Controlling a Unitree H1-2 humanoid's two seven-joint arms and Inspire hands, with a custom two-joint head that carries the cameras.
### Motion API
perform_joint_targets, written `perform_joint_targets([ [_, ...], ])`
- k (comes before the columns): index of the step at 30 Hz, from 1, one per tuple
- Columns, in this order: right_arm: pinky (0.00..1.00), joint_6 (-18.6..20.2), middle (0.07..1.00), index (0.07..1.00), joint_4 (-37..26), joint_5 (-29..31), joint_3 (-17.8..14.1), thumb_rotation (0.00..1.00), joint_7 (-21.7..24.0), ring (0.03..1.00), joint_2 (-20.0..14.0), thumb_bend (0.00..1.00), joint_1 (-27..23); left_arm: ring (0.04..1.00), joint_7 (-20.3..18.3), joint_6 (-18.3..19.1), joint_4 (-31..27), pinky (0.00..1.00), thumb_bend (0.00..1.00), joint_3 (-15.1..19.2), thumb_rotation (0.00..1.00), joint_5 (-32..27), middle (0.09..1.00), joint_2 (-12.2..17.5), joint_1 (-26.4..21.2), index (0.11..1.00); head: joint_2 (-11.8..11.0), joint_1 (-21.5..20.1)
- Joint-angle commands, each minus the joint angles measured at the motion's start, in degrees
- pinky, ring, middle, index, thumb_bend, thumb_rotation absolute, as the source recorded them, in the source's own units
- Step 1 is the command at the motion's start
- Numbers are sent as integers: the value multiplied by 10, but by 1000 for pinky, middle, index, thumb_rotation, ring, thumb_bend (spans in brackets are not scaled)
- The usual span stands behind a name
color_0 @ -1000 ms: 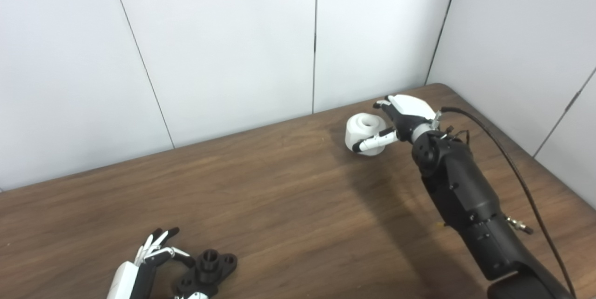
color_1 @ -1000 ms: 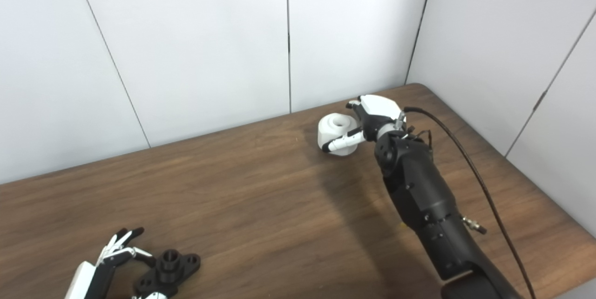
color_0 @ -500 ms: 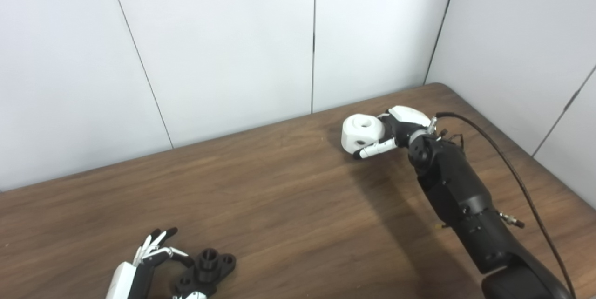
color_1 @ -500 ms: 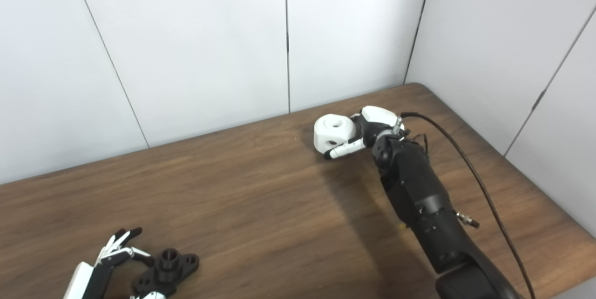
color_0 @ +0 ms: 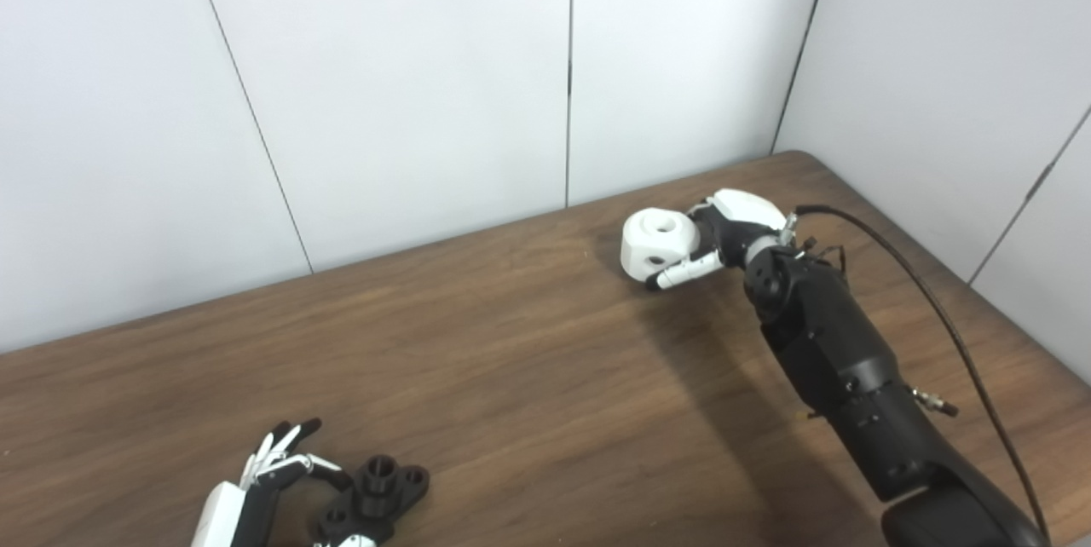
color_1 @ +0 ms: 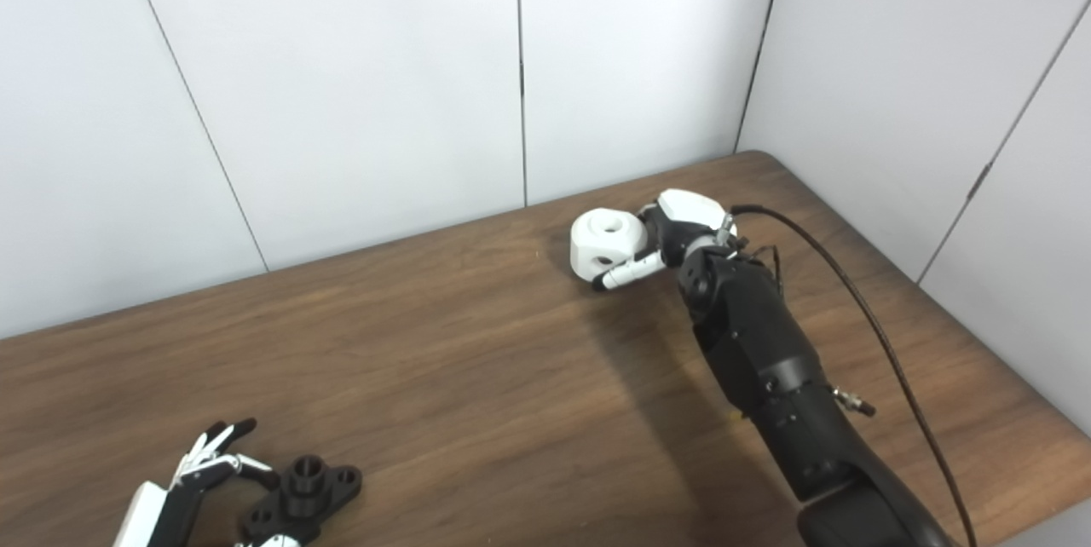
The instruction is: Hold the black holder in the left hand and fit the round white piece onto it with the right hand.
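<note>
At the far right of a brown wooden table (color_0: 511, 377), the robot's right hand (color_0: 724, 232) is closing around the round white piece (color_0: 658, 242) — a chunky white block with a hole in its top face and smaller holes in its side. A white finger (color_0: 682, 272) with a dark tip reaches along the lower front of the piece, while the rest of the hand wraps in from behind and to the right. Whether the piece is lifted clear of the table or resting on it cannot be told. The black forearm (color_0: 844, 368) runs from the bottom right corner up to the hand, a thin black cable (color_0: 946, 317) looping alongside it.

At the near left edge, the black holder (color_0: 375, 500) lies flat on the table — a plate with a raised collar in the middle and a round hole at each end. The left hand (color_0: 264, 487) sits just beside it, fingers spread and curved toward the holder from its left side, with a fingertip (color_1: 264, 472) close to the holder's edge; contact cannot be made out, and part of the hand is cut off by the bottom of the frame. The holder and the white piece are well apart, at opposite ends of the table. Plain white wall panels (color_0: 409, 78) close off the back and right sides.
</note>
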Motion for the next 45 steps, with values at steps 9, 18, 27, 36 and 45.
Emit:
perform_joint_targets([
  [9, 864, -105, 835, 485, -6, 139, -28, 144, -144, 886, -15, 527, 2, 1000, -7, 14, -9, 1000, 515, 2, 34, 0, 913, 5, 3, 482, 0, 0],
  [18, 836, -94, 789, 478, -8, 155, -11, 134, -166, 851, -21, 515, 5, 1000, -10, 18, -12, 1000, 515, 2, 34, 1, 913, 7, 3, 483, 1, -1],
  [27, 891, -95, 847, 480, -12, 171, -8, 133, -165, 908, -25, 517, 9, 1000, -10, 11, -7, 1000, 515, 2, 34, -1, 911, 8, 2, 482, 2, 0],
  [36, 777, -45, 779, 480, -64, 198, -2, 135, -124, 828, -25, 516, 13, 1000, -9, 17, -10, 1000, 515, -1, 35, 6, 908, 4, 2, 482, 7, 14],
  [45, 622, 1, 628, 474, -132, 248, -10, 142, -64, 687, -20, 516, 1, 1000, -11, 22, -14, 1000, 515, -7, 36, 14, 910, -1, 3, 482, 13, 32],
])
